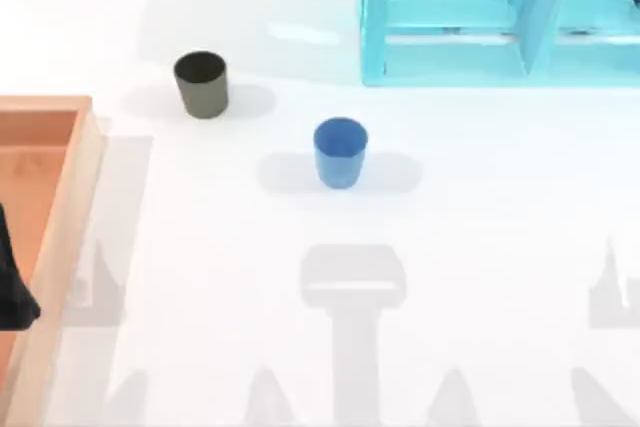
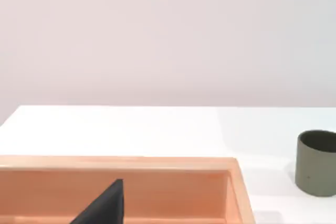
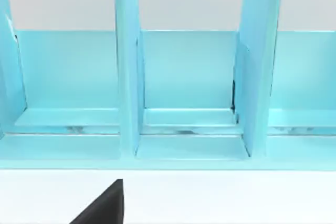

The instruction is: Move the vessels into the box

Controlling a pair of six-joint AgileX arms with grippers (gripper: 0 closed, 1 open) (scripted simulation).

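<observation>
Jaws perhaps parked; box holds neither cup

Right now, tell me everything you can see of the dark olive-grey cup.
The dark olive-grey cup is small, tapered, handleless and matte, standing upright with its mouth open and empty. It sits on the white table, apart from the box to its left and the blue cup to its right. Nothing touches it.

A cyan shelf unit stands on the white table.
</observation>
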